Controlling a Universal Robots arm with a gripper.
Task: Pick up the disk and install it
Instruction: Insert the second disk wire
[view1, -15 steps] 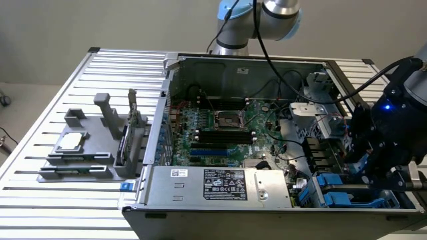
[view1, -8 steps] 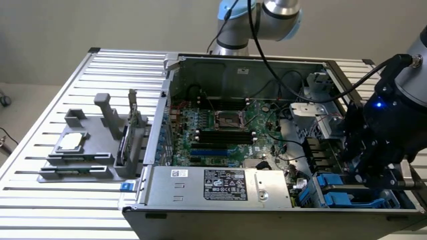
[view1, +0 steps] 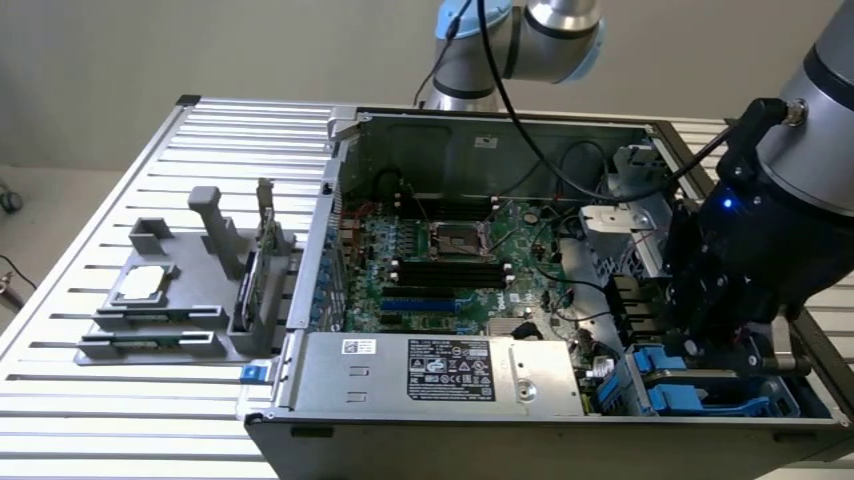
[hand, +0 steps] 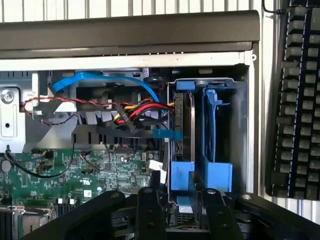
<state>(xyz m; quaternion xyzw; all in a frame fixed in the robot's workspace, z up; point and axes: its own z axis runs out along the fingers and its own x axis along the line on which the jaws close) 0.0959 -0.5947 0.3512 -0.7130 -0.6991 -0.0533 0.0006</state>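
1. Counted: one robot arm (view1: 827, 110), one gripper (hand: 181, 196), one open computer case (view1: 467, 135) on one slatted table (view1: 234, 125), and one keyboard (hand: 295, 100) beside the case.
2. One grey fixture (view1: 180, 325) was noted on the table at the exterior view's left, well apart from the gripper. One small square chip (view1: 144, 283) was seen lying on it.
3. One disk (hand: 190, 127) was counted. Two blue carriers were seen in the corner drive bay: one around the disk and a second carrier (hand: 216, 145) just beside it, on the keyboard side.
4. The disk was found inside the bay, standing on its thin edge. Its flat faces were turned sideways, one toward the bundle of cables (hand: 135, 107) and the other toward the second carrier.
5. The long axis of its visible edge was seen to run parallel to the case wall nearest the keyboard, with one end toward the gripper.
6. The gripper was positioned directly over the bay, at the near end of the disk's carrier. It was half open, not grasping the carrier; whether it was closing could not be told.
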